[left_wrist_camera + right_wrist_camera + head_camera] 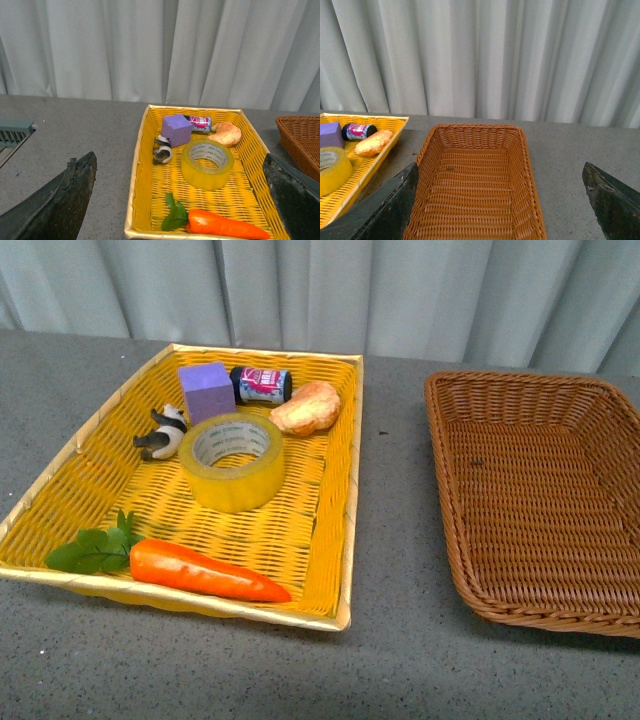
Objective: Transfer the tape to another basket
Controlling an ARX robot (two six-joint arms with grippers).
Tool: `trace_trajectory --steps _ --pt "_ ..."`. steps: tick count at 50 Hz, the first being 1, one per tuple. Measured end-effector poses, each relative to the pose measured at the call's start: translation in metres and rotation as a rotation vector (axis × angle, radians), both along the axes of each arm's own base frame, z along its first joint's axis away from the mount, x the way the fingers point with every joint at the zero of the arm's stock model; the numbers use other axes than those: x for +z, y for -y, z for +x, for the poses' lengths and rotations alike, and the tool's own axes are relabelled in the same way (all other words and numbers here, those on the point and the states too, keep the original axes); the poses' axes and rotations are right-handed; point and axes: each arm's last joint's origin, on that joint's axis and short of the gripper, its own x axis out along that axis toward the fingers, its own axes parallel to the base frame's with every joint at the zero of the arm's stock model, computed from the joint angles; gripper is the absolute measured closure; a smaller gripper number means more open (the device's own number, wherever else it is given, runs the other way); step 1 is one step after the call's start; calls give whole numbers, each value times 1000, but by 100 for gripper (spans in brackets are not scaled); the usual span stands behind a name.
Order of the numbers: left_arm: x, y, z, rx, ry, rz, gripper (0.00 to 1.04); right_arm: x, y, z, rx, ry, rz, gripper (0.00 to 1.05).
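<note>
The yellow tape (233, 460) lies flat in the middle of the bright yellow woven tray (330, 540), white core up. It also shows in the left wrist view (207, 164) and at the edge of the right wrist view (332, 170). The dark brown wicker basket (455, 540) stands empty to the right; it fills the right wrist view (520, 170). My left gripper (185, 200) is open, held above and short of the yellow tray's near end. My right gripper (505, 200) is open above the brown basket's near end. Neither gripper shows in the front view.
In the yellow tray: a purple block (206, 390), a small dark can (262, 385), a bread roll (306, 407), a panda figure (162, 432) and a carrot with leaves (205, 571). Grey table (395, 570) between the baskets; curtain behind.
</note>
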Motion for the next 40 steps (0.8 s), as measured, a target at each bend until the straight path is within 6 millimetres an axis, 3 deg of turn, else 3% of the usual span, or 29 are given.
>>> trace_trajectory --steps 40 --pt "0 0 0 0 0 0 6 0 0 0 0 0 0 9"
